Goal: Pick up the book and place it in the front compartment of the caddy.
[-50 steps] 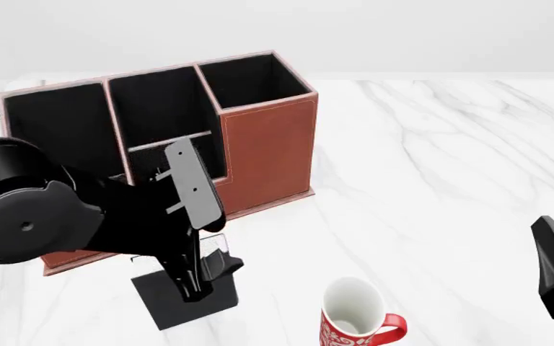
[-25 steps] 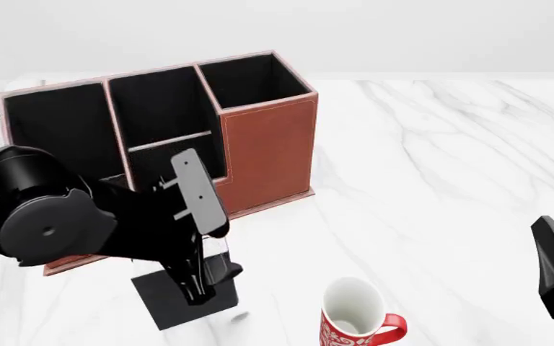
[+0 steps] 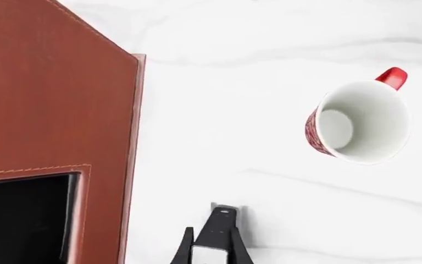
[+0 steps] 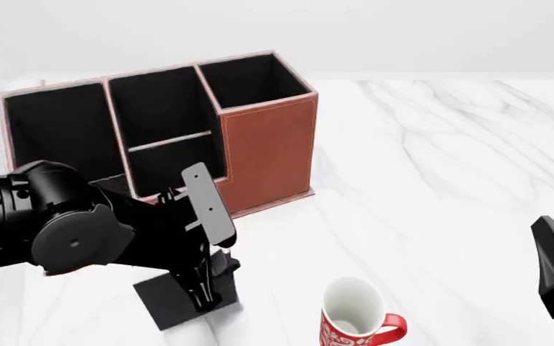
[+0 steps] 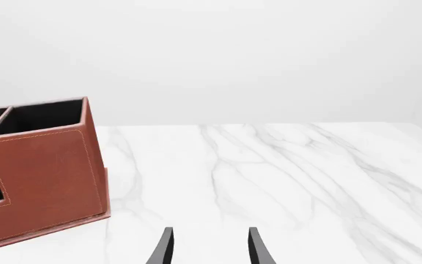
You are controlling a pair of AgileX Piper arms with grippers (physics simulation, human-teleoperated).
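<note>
Front view shows the book (image 4: pixel 166 303) low over the desk (image 4: pixel 431 180), near the caddy (image 4: pixel 267 144) and beside the red-and-white mug (image 4: pixel 354 317). The left pincer (image 4: pixel 205 288) looks clamped on its edge. The right pincer (image 5: pixel 207 247) idles with prongs spread. Carrying and dropping it into the front cell remain.

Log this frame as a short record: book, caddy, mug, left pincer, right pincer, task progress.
book: black book tilted just above the table, just in front of the caddy
caddy: reddish-brown caddy, no book inside
mug: red-and-white mug, upright, right of the book
left pincer: left pincer down at the book's right edge; gripping it
right pincer: right pincer open, idle
progress: book not yet in the caddy
</note>
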